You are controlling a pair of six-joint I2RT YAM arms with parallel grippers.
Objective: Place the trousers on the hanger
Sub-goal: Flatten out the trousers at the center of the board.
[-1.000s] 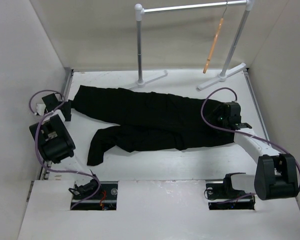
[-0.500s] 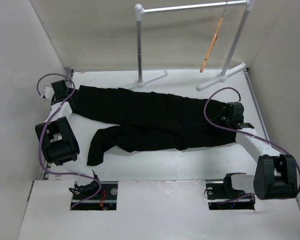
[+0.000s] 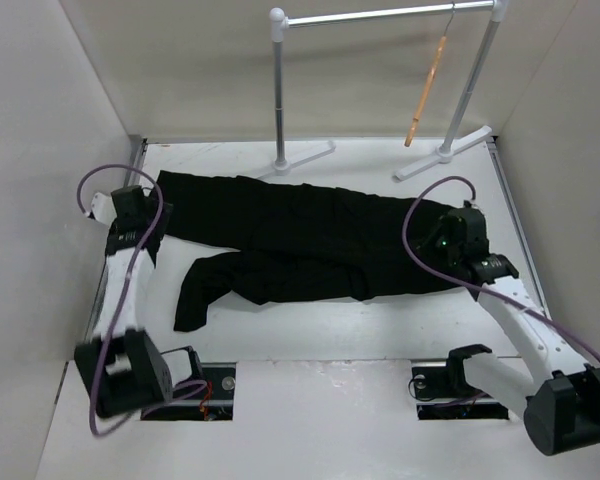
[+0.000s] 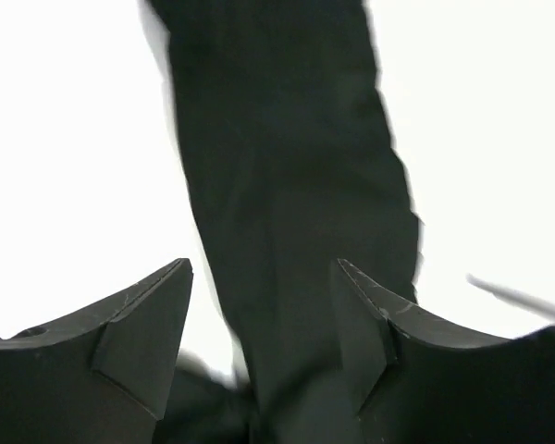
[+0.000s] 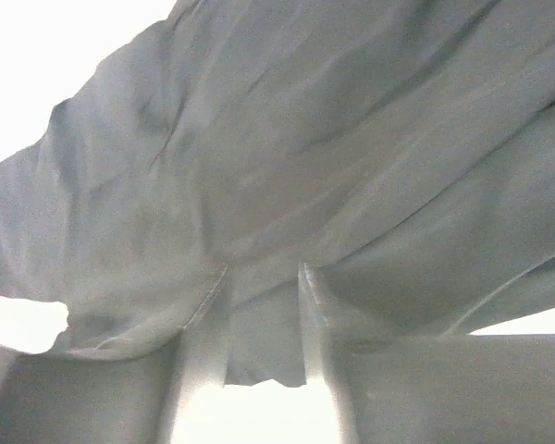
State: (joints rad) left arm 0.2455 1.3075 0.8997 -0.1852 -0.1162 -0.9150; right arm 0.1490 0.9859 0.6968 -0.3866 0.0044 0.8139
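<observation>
Trousers (image 3: 310,235) below parted left fingers (image 4: 139,324) and below right fingers (image 5: 199,356)

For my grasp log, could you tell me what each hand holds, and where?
Right hand hovers over the black fabric trousers at their waist end, empty; left hand, open over a leg, holds nothing.

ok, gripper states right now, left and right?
Left gripper: open, above a leg of the trousers, not clamped.
Right gripper: nearly closed above the trousers, empty.
</observation>
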